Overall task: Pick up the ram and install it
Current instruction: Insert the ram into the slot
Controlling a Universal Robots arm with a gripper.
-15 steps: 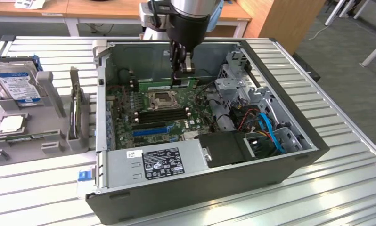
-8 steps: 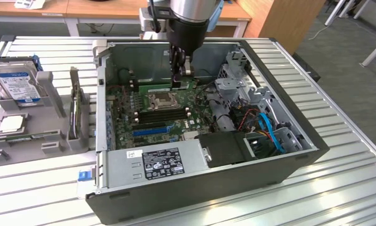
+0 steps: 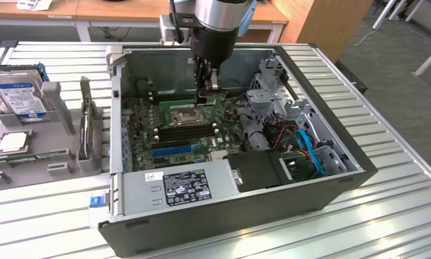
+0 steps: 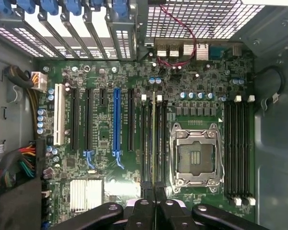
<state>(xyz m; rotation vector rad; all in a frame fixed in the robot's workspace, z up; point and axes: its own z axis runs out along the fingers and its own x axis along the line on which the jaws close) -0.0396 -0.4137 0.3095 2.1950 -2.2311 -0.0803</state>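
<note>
The claw reaches straight down into the open case, which lies on its side on the slatted table. It is clenched on the ram, its fingers pinched tight on the thin green stick. In the wrist view the ram shows edge-on as a narrow line running out from the claw. There it lies in line with the black memory slots just beside the CPU socket. Whether it is seated in a slot or just above one I cannot tell. The long blue slot lies on the far side of these memory slots from the socket (a second bank of black slots flanks the socket's other side). At the exterior view's left, well apart from the case, a hard drive stands in a grey holder on the table.
</note>
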